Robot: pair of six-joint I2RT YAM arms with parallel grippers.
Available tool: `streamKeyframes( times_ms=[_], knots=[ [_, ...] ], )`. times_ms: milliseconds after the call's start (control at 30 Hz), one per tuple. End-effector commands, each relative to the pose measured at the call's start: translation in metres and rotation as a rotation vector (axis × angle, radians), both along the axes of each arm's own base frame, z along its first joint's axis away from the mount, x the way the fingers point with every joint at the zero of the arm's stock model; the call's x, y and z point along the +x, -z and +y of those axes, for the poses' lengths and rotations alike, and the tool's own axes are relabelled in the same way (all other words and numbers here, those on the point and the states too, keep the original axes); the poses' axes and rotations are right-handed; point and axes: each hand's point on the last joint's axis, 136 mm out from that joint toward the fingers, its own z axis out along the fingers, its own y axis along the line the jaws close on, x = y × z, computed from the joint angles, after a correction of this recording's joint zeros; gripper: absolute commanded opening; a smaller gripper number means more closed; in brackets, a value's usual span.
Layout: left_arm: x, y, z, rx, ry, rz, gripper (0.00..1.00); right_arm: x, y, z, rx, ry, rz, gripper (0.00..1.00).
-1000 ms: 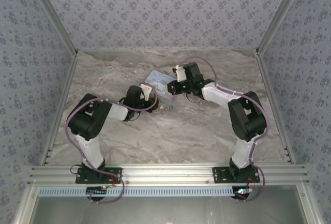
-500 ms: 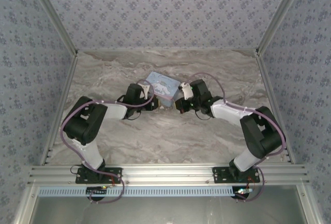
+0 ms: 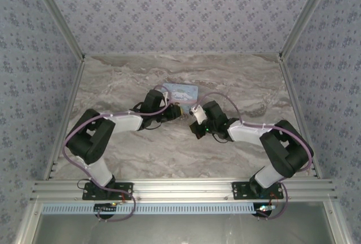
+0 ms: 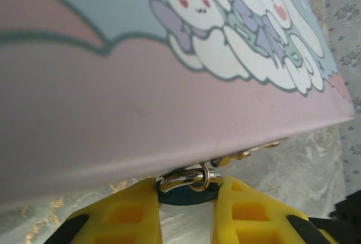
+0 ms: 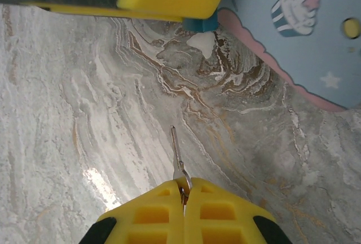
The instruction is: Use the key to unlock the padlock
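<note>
Teal padlock — pastel cartoon-printed tin.

A cartoon-printed tin lies on the marble table.

On your left gripper the fingers are matt yellow plastic with moulded pockets; your right gripper has the same. The padlock pairs a dull teal body with a bright polished metal shackle. The key is thin bare metal, faintly shiny. The tin box looks smooth and satin under its print. The table is smooth, marble-patterned, softly glossy.
</note>
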Motion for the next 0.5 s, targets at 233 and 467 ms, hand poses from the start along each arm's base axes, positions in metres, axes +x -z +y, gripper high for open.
streamKeyframes(
  times_ms=[233, 467],
  knots=[
    [0.002, -0.042, -0.012, -0.119, -0.067, 0.045, 0.16, 0.011, -0.006, -0.003, -0.048, -0.011, -0.136, 0.0],
    [0.0, -0.05, -0.016, -0.156, -0.083, 0.064, 0.16, 0.02, -0.014, 0.005, -0.011, 0.017, -0.18, 0.0]
  ],
)
